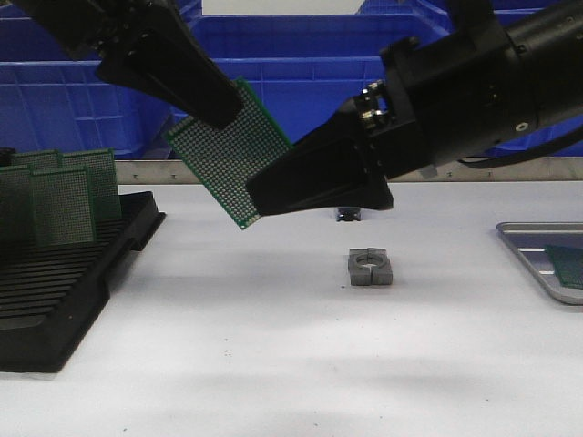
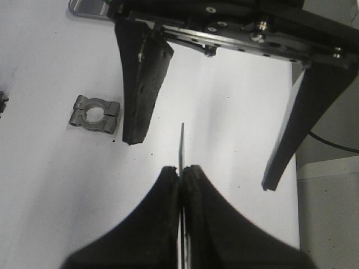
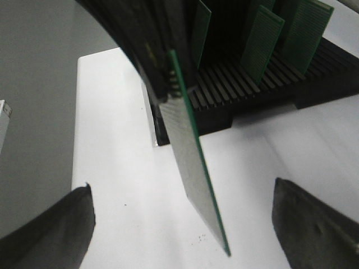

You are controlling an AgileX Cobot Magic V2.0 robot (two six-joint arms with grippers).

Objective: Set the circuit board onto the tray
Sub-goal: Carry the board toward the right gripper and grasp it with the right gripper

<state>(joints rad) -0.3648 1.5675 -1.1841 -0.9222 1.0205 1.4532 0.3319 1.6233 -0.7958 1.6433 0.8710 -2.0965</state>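
wrist view: right end effector [image 3: 185, 224] agape (front hides it)

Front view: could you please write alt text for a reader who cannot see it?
The left gripper holds a green circuit board in the air above a white table, while the right gripper reaches its open jaws around the board's lower end. A black rack with more boards stands at the left, a metal tray lies at the right edge, and a small grey clamp lies between them.

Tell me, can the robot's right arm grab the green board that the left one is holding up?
Probably yes. The right gripper is open, its fingers on either side of the circuit board, which the left gripper pinches at the other end. Nothing blocks the gap.
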